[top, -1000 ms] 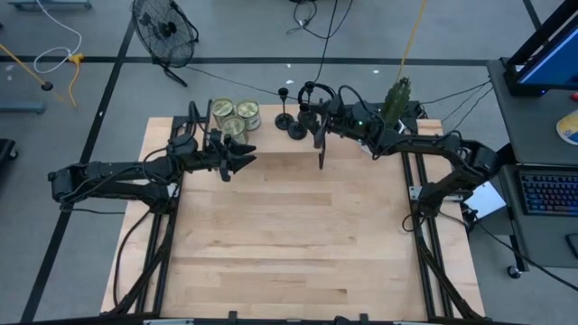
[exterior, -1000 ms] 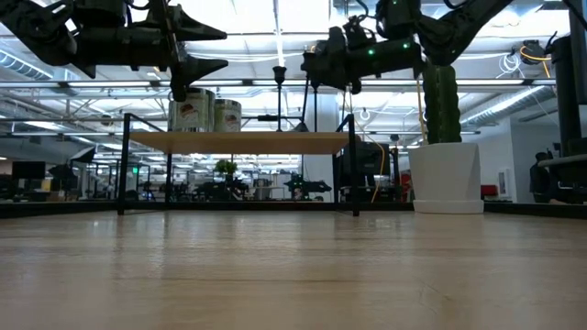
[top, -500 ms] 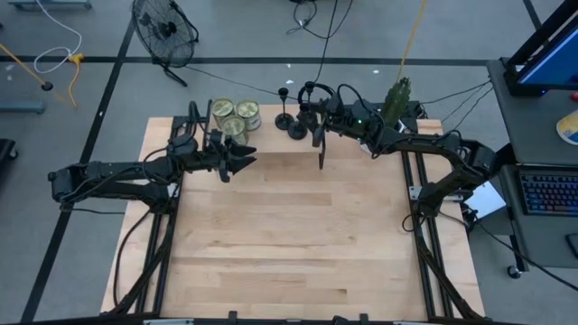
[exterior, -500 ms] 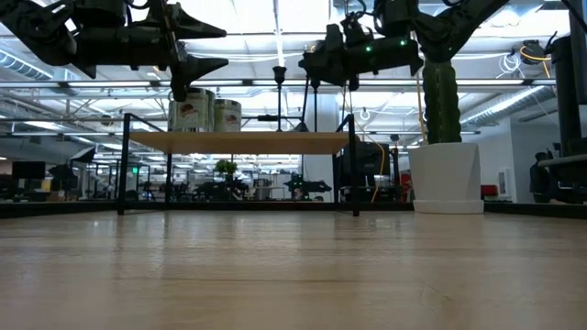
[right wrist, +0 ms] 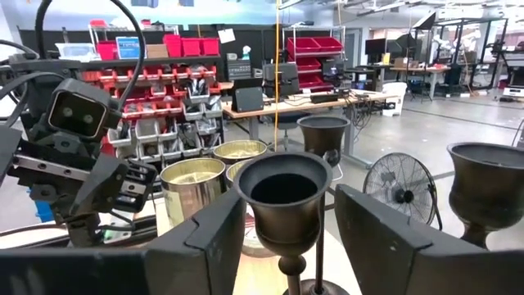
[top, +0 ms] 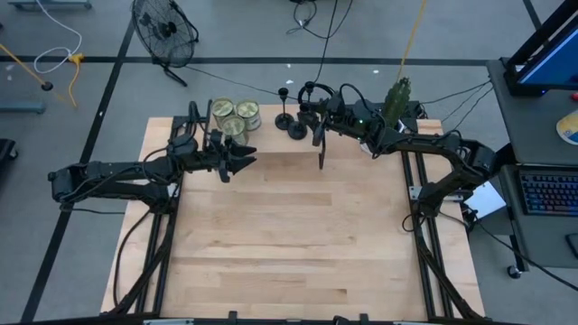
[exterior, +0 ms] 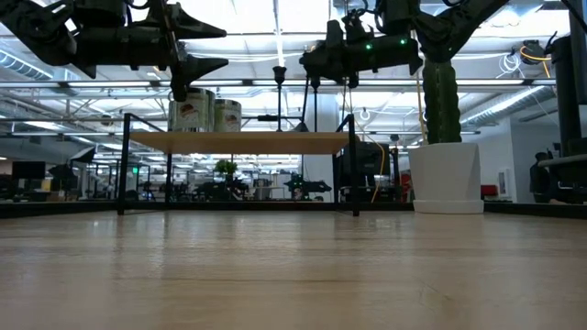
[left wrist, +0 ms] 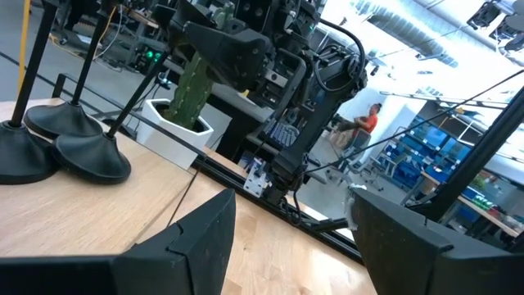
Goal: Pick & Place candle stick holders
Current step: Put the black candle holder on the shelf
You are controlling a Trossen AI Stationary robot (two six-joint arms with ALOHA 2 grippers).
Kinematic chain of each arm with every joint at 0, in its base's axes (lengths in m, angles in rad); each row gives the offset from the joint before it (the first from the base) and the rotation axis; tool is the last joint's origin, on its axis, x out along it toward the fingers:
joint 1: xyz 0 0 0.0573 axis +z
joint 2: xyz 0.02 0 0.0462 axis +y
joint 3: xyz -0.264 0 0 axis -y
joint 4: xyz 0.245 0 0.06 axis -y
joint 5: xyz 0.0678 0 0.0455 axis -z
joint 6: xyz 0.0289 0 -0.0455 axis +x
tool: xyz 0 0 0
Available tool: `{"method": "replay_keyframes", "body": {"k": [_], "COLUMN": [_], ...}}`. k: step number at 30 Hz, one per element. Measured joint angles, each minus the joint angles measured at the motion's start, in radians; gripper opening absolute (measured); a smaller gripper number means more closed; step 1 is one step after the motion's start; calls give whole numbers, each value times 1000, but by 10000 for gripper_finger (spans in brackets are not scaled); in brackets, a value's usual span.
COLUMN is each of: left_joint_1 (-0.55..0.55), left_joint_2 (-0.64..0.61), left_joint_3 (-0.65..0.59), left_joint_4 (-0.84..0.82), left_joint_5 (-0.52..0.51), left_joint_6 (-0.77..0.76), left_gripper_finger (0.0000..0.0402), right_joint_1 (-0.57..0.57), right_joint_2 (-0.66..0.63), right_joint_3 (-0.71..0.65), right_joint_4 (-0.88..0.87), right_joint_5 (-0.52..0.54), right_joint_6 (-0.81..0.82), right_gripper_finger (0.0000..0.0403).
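Three black candle stick holders stand on their round bases at the far middle, on a raised wooden shelf (exterior: 238, 142). In the right wrist view their cups show as a near one (right wrist: 285, 192), one behind (right wrist: 324, 135) and one at the side (right wrist: 483, 188). My right gripper (right wrist: 286, 246) is open and level, its fingers on either side of the near holder (top: 305, 116), just below the cup; no touch shows. My left gripper (top: 247, 155) hangs open and level to the left of the holders, holding nothing. Three holder bases (left wrist: 82, 156) show ahead of it.
Metal cans (top: 235, 117) stand on the shelf's left part, close behind my left gripper. A cactus in a white pot (exterior: 443, 137) stands at the far right. The wide wooden table (top: 289, 244) lies bare in front of both arms. A fan (top: 165, 32) stands beyond the table.
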Motion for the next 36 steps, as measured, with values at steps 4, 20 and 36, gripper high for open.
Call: {"method": "replay_keyframes", "body": {"k": [4,20,36], "left_joint_1": [0,0,0], "left_joint_2": [0,0,0], "left_joint_3": [0,0,0], "left_joint_4": [0,0,0], "left_joint_5": [0,0,0], "left_joint_6": [0,-3,-3], "left_gripper_finger": [239,239,239], "right_joint_1": [0,0,0], "right_joint_2": [0,0,0], "right_joint_3": [0,0,63], "right_joint_4": [3,38,-31], "right_joint_5": [0,-1,-1], "right_joint_6": [-1,-1,-38], "right_gripper_finger": [172,148,138]}}
